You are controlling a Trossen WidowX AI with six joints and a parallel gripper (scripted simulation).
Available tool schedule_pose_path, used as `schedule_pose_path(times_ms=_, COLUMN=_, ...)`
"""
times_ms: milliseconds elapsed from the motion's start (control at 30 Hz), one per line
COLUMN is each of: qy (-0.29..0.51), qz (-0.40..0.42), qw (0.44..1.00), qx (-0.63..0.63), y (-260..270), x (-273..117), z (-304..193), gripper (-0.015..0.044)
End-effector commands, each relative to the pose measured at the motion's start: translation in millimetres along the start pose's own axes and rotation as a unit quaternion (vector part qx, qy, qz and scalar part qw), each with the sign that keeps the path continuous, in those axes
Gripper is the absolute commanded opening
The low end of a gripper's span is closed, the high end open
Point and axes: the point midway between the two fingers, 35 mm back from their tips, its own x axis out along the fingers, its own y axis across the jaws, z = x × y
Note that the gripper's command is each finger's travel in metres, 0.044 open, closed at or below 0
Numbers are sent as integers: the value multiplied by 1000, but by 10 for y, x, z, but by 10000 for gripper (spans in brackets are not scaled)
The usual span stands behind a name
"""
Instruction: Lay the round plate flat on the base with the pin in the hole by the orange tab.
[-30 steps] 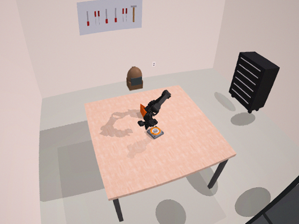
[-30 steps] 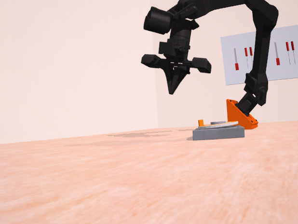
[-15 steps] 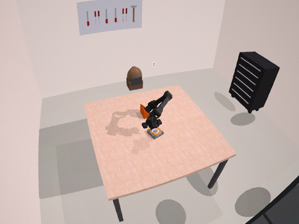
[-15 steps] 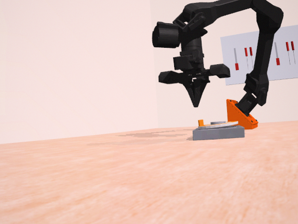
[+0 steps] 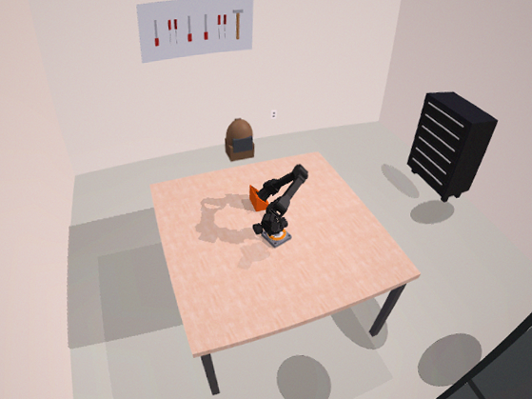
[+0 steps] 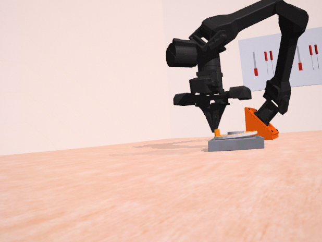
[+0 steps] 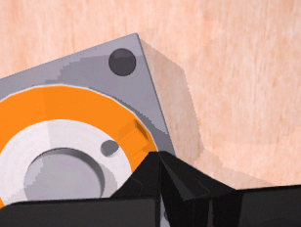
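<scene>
The round plate (image 5: pixel 277 236) (image 6: pixel 243 135) (image 7: pixel 59 103), white with an orange ring, sits around the grey post (image 6: pixel 235 132) (image 7: pixel 64 178) on the grey base (image 6: pixel 235 145) (image 7: pixel 143 83). It is tilted: in the exterior view its tab side is low and its right side raised. The orange tab (image 6: pixel 217 133) (image 7: pixel 135 141) stands at the rim, with the hole (image 7: pixel 109 148) just inward of it. No pin shows in the hole; the pin is hidden. My gripper (image 6: pixel 213 131) (image 7: pixel 157 159) is shut and empty, pointing down, its tips right beside the tab. I cannot tell whether they touch it.
The base lies on the wooden table (image 5: pixel 264 288) (image 6: pixel 130 195). The orange arm mount (image 5: pixel 257 200) (image 6: pixel 256 125) stands behind it. A dark round recess (image 7: pixel 122 62) marks a corner of the base. The arm arches over from the mount.
</scene>
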Motion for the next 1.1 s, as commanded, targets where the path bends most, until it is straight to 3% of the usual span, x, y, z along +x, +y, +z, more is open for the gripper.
schedule_pose_path(times_ms=0, qy=-3, qz=2, qw=1000, qx=1, y=28, x=4, z=68, gripper=0)
schedule_pose_path(times_ms=1067, qy=-3, qz=2, qw=1000, qx=0, y=316, x=2, z=342, gripper=0)
